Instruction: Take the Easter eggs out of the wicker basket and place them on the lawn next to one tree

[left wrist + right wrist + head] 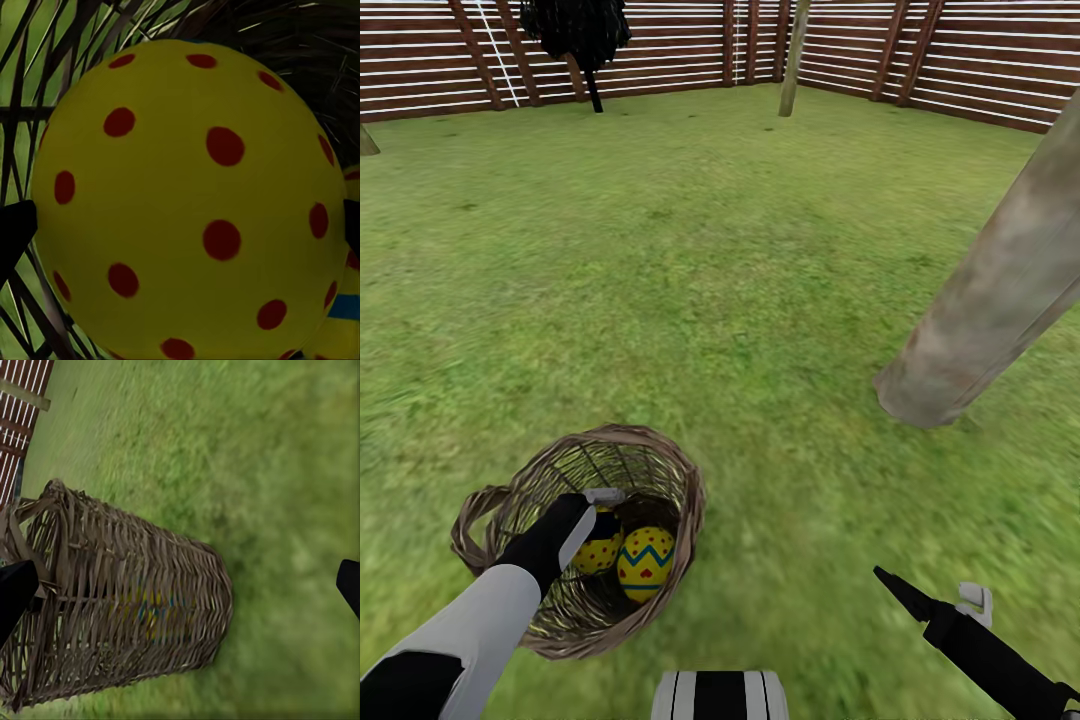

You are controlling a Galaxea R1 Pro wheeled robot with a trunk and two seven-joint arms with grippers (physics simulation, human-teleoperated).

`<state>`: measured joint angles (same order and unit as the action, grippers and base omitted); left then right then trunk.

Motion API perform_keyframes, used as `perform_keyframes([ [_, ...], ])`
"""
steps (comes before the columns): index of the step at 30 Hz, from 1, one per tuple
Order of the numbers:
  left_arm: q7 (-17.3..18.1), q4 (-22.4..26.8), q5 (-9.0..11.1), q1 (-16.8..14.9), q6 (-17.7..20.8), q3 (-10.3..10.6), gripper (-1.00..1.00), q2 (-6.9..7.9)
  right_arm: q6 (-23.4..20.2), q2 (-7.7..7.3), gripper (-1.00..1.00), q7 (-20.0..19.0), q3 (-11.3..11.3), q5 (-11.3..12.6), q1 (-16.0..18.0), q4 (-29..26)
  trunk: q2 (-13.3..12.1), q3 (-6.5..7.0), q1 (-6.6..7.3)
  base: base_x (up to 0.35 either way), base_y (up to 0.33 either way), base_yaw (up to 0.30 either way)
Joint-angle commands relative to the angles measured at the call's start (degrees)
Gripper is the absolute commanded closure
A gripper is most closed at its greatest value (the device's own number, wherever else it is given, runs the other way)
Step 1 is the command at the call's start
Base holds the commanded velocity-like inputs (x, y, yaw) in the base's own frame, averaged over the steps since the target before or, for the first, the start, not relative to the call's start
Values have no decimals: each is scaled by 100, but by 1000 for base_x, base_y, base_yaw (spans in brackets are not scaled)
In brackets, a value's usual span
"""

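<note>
Filling the left wrist view, a yellow egg with red dots (187,202) sits between the two dark fingertips of the left gripper (603,500), one fingertip (15,232) at each side of it; whether the tips press on the shell cannot be told. From the head view that egg (600,550) lies inside the wicker basket (660,455), touching a second egg with a blue zigzag band and red marks (646,562). Two eggs can be counted in the basket; a third is not made out. One basket, round, brown and open-woven, with a loop handle at its rim, stands on the lawn (710,250), and the left arm reaches down into it. Through the weave in the right wrist view, yellow and blue show faintly inside the basket (135,615). Off to the side the right gripper (935,595) hangs over bare grass, its fingers spread wide apart with nothing between them. Nearby rises one thick grey-brown tree trunk (990,290), a thinner trunk (793,60) and a dark-foliaged tree (575,30) stand farther off, by the slatted fence (980,70).
</note>
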<state>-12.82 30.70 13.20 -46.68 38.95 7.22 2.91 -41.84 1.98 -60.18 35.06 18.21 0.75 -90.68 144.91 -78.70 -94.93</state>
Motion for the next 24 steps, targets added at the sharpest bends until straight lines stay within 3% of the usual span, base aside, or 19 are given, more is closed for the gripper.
perform_keyframes([
  [1, -37, 7, 120, 1, 15, 42, -100, 8, -35, 4, -100, -11, 10, 16, 4, -2, 1, -4, 0, 0, 0, 0],
  [21, -51, 7, 130, 6, 35, 23, -100, 17, -31, 4, -100, -11, 10, 16, 4, -3, 1, -4, 0, 0, 0, 0],
  [22, -51, 7, 130, 7, 35, 24, 100, 17, -29, 4, -100, -11, 10, 16, 4, -3, 1, -4, 0, 0, 0, 0],
  [24, -42, 7, 132, 7, 39, 15, 100, 17, -28, 4, -100, -11, 10, 16, 4, -3, 1, -4, 0, 0, 0, 0],
])
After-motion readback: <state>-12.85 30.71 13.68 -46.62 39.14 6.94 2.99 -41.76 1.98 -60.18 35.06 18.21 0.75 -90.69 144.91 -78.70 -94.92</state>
